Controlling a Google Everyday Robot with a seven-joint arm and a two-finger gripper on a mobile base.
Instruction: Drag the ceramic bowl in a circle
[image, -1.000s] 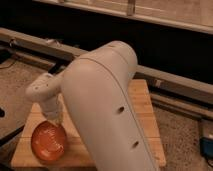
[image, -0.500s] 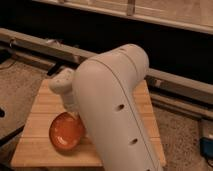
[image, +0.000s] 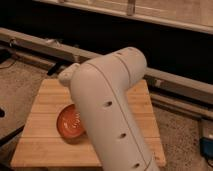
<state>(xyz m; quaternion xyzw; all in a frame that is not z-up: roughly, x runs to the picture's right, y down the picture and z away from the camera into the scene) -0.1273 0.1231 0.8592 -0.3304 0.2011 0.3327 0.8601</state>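
Camera view: over the wooden desk (image: 47, 102) the gripper holds the ceramic bowl (image: 70, 122) by its rim, left of centre, and the big white arm (image: 110, 110) covers its right edge. The tool lies hidden behind that arm, by the bowl's right side, fingers together.

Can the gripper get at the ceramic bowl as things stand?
Yes: the gripper, hidden behind the white arm, already holds the ceramic bowl over the wooden board; nothing visible blocks it.
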